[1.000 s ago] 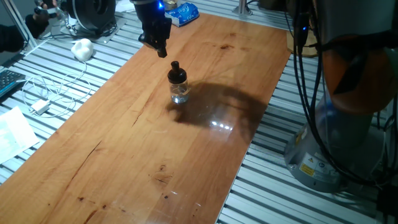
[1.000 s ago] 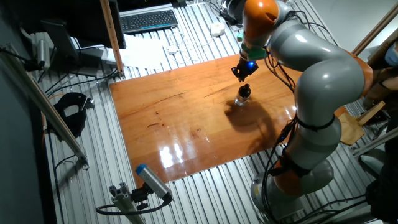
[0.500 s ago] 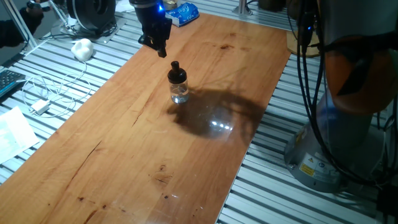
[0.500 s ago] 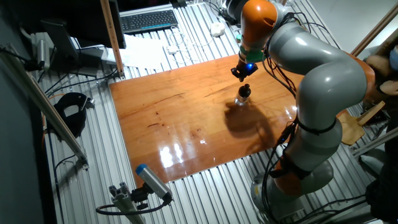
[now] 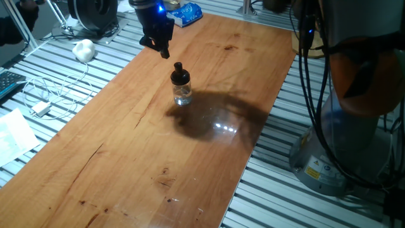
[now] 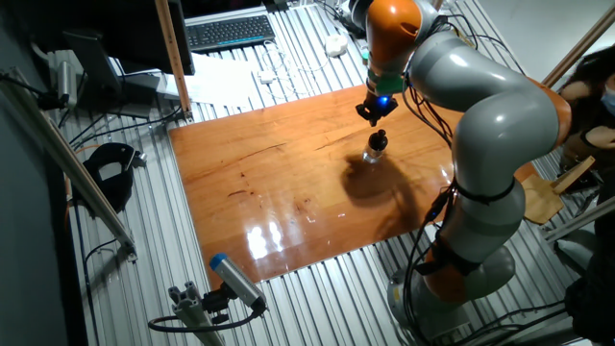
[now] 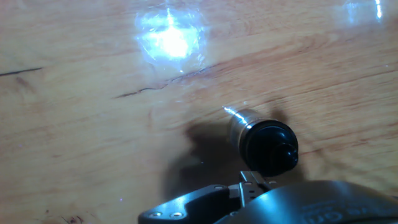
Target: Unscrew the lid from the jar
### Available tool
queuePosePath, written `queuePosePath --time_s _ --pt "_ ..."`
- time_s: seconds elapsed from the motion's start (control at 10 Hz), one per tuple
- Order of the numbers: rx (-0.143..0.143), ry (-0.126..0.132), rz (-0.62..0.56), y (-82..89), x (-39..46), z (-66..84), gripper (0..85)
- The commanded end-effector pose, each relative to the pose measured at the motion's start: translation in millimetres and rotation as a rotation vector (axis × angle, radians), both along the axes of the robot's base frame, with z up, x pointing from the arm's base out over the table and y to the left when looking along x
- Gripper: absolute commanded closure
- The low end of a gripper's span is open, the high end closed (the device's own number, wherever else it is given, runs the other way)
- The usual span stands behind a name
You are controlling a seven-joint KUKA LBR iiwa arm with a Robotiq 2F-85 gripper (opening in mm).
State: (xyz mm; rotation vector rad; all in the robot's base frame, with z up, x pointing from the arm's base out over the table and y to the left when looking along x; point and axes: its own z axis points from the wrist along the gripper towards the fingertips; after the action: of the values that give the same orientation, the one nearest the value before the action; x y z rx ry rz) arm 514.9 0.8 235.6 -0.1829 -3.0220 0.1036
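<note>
The small clear glass jar [image 5: 183, 95] stands upright on the wooden table [image 5: 126, 152], with the black knobbed lid [image 5: 180, 74] on top of it. My gripper [image 5: 165, 53] hangs in the air just behind and above the lid, not touching it and holding nothing. From the other side, the gripper [image 6: 376, 117] is over the jar [image 6: 376, 153]. In the hand view the lid [image 7: 268, 148] lies low and right of centre above the grey hand housing [image 7: 280, 202]. The fingertips show there. The fixed views are too small to show the gap between the jaws.
A blue packet [image 5: 185, 14] lies at the table's far end. A white lump [image 5: 83, 49] and cables [image 5: 44, 95] sit on the slatted bench to the left. A keyboard [image 6: 229, 32] is behind the table. The arm's base [image 5: 342, 145] stands to the right.
</note>
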Motion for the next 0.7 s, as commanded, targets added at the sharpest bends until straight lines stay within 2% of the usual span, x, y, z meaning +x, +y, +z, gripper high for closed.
queuePosePath --time_s 0.0,0.1,0.3,0.5,0.6 --pt "-0.01 0.002 0.015 -0.1 0.1 0.1 85.0" --pt "-0.019 0.011 0.006 -0.7 0.2 -0.5 85.0" --pt "-0.052 0.008 -0.01 -5.0 0.1 -3.6 51.0" --pt "-0.06 0.002 -0.025 -17.9 -2.1 -11.3 51.0" --pt "-0.062 -0.003 -0.067 -25.0 -4.0 -15.4 34.0"
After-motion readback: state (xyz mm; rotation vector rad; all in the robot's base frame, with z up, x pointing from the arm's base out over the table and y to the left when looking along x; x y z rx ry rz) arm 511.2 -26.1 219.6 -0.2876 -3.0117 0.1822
